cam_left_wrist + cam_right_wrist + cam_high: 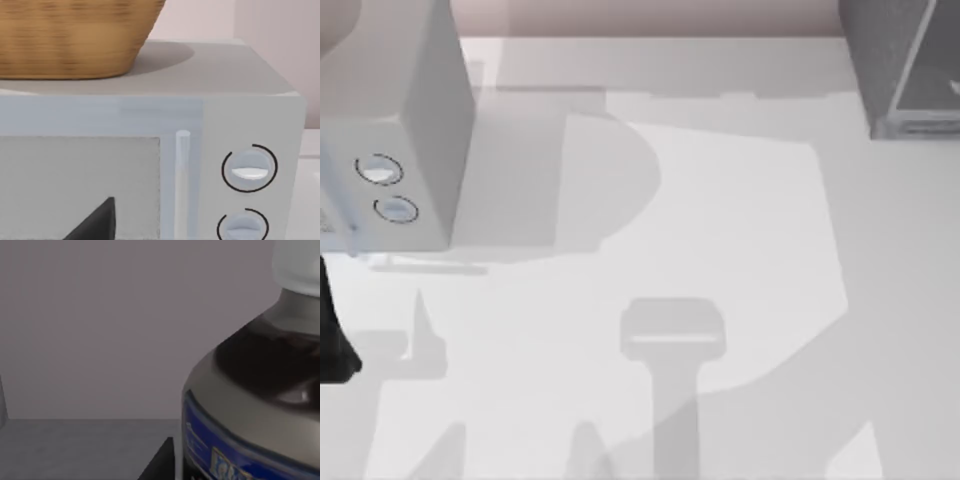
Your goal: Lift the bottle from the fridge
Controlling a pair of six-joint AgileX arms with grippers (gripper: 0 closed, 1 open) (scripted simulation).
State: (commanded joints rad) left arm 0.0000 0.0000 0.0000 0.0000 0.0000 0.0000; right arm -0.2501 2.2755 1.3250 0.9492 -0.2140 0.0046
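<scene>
Close against my right gripper (159, 462), of which I see one dark finger tip (161, 460) and cannot tell open from shut, stands the bottle (255, 400) on the fridge (100, 340) shelf, white cap up. Risk: a blind close may clip the shoulder and tip it against the wall. Left arm (334, 330) idles at the table's left by the dialled box (250, 150).

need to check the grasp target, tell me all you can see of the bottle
In the right wrist view the bottle looms close and upright: a white cap, a grey neck, dark glossy shoulders, and a blue label band with pale print lower down. It stands on a grey floor before a plain grey wall, apparently inside the fridge. A dark fingertip sits beside its label band; contact cannot be told.
</scene>
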